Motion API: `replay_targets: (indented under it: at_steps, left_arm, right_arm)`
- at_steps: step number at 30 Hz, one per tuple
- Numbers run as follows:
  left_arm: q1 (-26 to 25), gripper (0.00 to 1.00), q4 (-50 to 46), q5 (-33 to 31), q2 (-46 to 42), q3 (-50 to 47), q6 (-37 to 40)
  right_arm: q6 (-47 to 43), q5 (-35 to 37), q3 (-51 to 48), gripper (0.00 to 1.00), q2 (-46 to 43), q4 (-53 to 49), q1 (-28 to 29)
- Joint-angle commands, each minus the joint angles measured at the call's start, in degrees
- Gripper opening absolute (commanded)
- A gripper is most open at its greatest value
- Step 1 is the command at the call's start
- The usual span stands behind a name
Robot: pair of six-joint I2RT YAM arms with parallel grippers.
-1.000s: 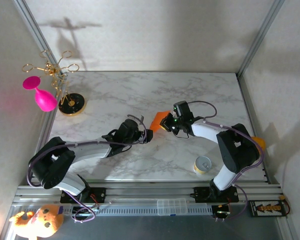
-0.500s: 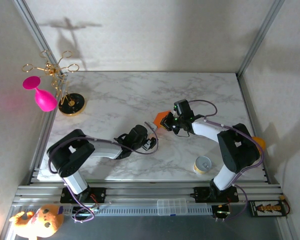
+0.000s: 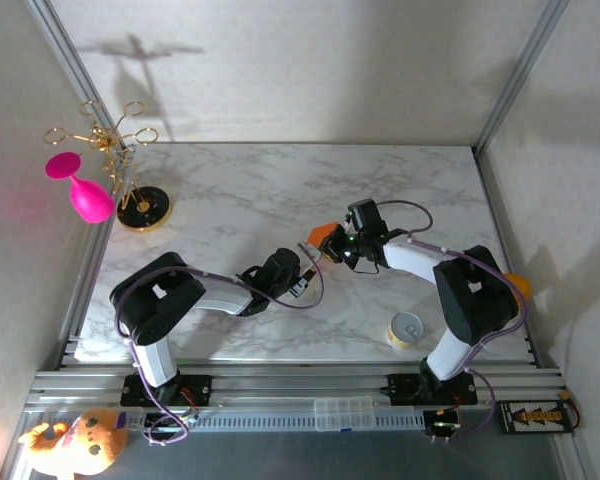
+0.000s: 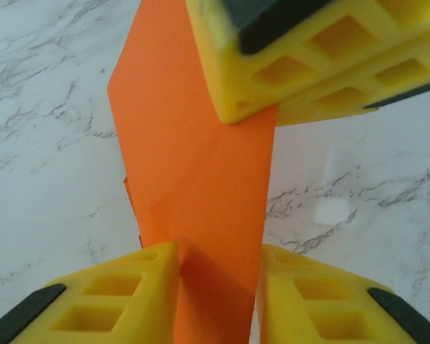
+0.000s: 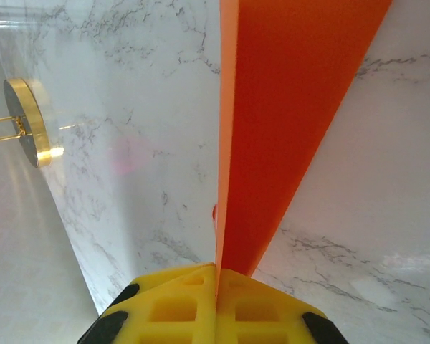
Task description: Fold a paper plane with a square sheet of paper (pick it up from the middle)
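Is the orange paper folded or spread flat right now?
Folded. The orange paper is a narrow strip with visible creases and doubled layers at its edge, one end pinched in the shut right tool.

The left arm [image 3: 218,294] and right arm [image 3: 412,260] are white-and-black, trailing purple cables [image 3: 316,285], with yellow gridded, black-padded jaws.
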Motion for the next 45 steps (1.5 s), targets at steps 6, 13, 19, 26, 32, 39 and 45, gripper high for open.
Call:
replay_targets:
  at_steps: [6, 13, 19, 26, 32, 39, 45]
  left_arm:
    - [-0.3, 0.14, 1.8, 1.5, 1.2, -0.3, -0.9]
    - [-0.3, 0.09, 2.3, 3.5, 1.5, -1.3, -2.2]
    - [-0.1, 0.04, -0.2, 7.6, 2.2, -0.2, -3.2]
    - [2.3, 0.00, -4.9, 15.4, 2.7, 2.8, -8.2]
    - [4.8, 0.00, -6.3, 21.3, 3.1, 4.3, -14.5]
    - [7.5, 0.00, -6.7, 28.5, 5.0, 5.8, -23.6]
    - [9.4, 0.00, -3.9, 33.7, 5.3, 5.5, -33.4]
  right_arm:
    - [0.8, -0.3, 0.4, 0.28, 0.1, -1.5, -1.0]
    - [0.6, 3.1, -0.6, 0.57, -3.5, -2.6, -3.3]
    - [0.1, 5.5, -2.1, 0.62, -6.3, -3.0, -5.4]
    - [-0.4, 6.0, -3.1, 0.63, -7.5, -3.1, -6.4]
    - [-0.8, 6.0, -3.7, 0.63, -7.8, -2.9, -6.6]
    - [-2.2, 5.6, -4.6, 0.63, -8.3, -1.6, -6.7]
    - [-7.6, 3.3, -6.7, 0.60, -8.5, 3.4, -6.9]
